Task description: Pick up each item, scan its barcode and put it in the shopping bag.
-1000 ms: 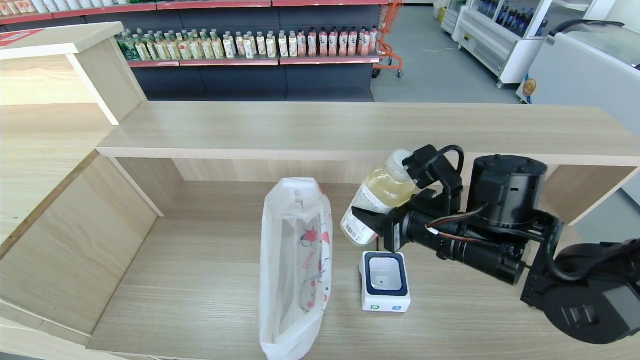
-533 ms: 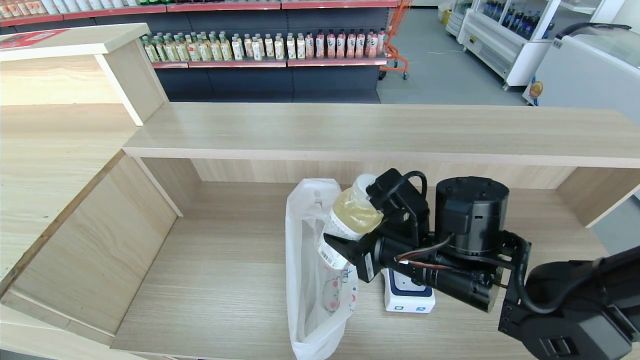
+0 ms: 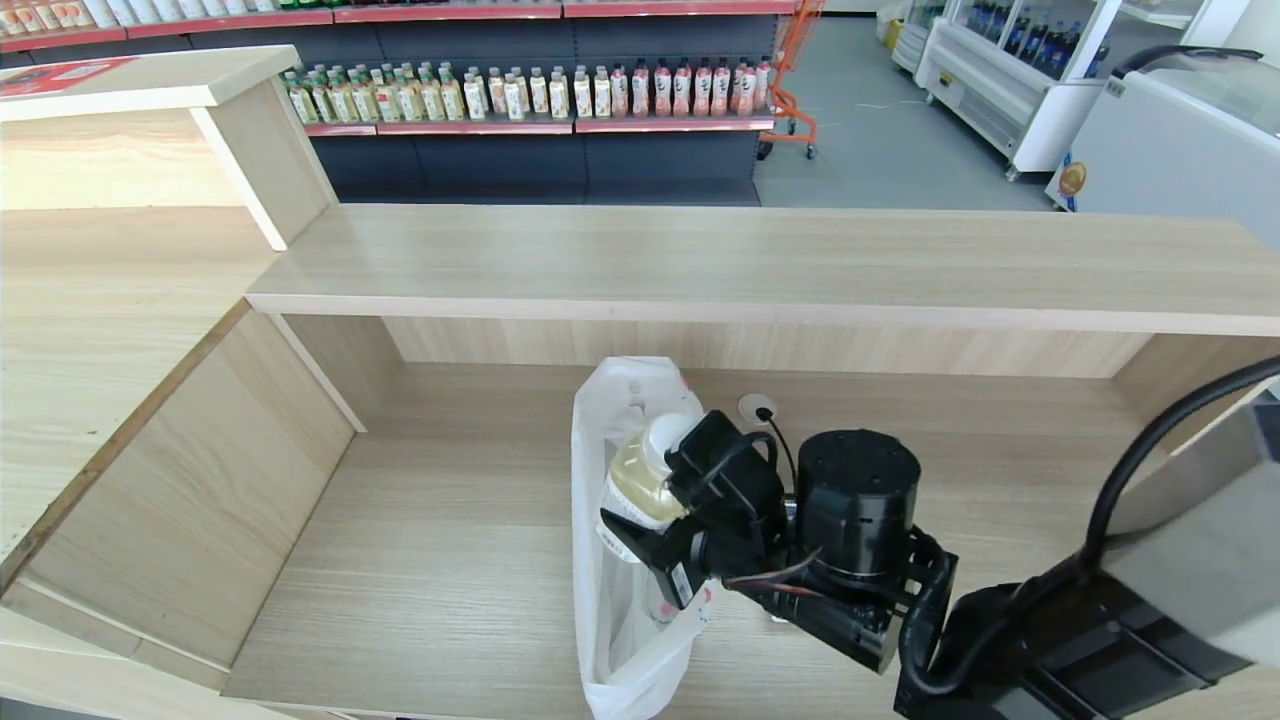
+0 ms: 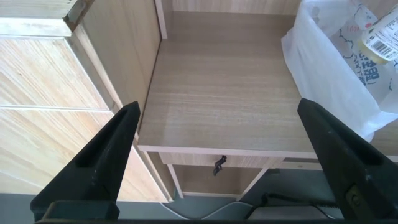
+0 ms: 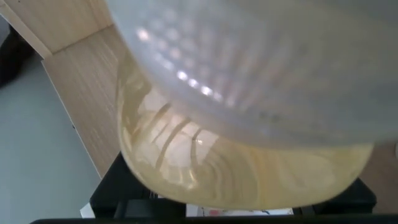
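i list: left hand (image 4: 219, 107) spread wide above desk (image 4: 211, 74); white shopping bag (image 4: 323, 68); barcoded bottle (image 4: 380, 38) against it.

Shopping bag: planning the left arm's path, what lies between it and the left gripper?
Bare counter separates shopping bag and left gripper, in the left wrist view.

Head: high, facing forward and down over counter (image 3: 450, 520) | Left wrist: above counter's near edge, facing down, mid-range | Right wrist: hard against bottle (image 5: 249, 168) | Shared by head and left wrist: bag (image 4: 329, 68), bottle
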Controlling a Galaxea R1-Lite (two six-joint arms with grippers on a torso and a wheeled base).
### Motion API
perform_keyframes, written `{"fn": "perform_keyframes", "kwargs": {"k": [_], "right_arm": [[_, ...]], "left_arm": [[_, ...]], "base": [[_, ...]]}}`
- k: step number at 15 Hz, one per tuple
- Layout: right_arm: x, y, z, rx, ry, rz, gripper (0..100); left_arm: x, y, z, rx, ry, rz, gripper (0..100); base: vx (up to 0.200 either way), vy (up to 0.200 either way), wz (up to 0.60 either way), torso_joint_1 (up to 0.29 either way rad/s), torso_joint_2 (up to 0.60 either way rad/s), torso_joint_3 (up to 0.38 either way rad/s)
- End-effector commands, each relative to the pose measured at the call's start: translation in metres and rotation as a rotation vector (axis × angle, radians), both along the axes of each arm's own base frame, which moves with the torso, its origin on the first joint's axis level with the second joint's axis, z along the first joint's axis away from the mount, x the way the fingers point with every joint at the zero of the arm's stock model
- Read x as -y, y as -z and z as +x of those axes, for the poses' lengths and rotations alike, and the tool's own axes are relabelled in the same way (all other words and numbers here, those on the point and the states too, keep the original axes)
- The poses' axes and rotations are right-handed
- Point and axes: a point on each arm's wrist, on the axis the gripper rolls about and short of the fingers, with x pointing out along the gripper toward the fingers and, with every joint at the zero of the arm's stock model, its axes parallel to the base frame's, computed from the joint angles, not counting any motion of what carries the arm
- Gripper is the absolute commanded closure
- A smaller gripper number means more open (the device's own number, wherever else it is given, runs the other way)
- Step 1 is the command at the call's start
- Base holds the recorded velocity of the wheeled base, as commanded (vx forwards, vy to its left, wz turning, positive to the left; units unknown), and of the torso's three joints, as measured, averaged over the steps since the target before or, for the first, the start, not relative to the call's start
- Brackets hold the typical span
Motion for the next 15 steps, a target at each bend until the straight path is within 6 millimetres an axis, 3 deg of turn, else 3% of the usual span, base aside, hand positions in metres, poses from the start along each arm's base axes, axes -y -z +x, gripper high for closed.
{"fn": "perform_keyframes", "kwargs": {"k": [1, 7, 15], "right_arm": [[-0.005, 0.033, 0.003, -0.033, -0.005, -0.043, 100], [-0.006, 0.083, 0.004, -0.007, -0.011, -0.025, 100], [-0.006, 0.099, -0.007, -0.042, -0.030, -0.067, 100]], "left_arm": [[0.000, 0.000, 0.000, 0.000, 0.000, 0.000, 0], [0.000, 0.000, 0.000, 0.000, 0.000, 0.000, 0], [0.000, 0.000, 0.000, 0.000, 0.000, 0.000, 0]], "base": [[0.000, 0.000, 0.00, 0.000, 0.00, 0.000], [0.000, 0.000, 0.00, 0.000, 0.00, 0.000], [0.000, 0.000, 0.00, 0.000, 0.00, 0.000]]}}
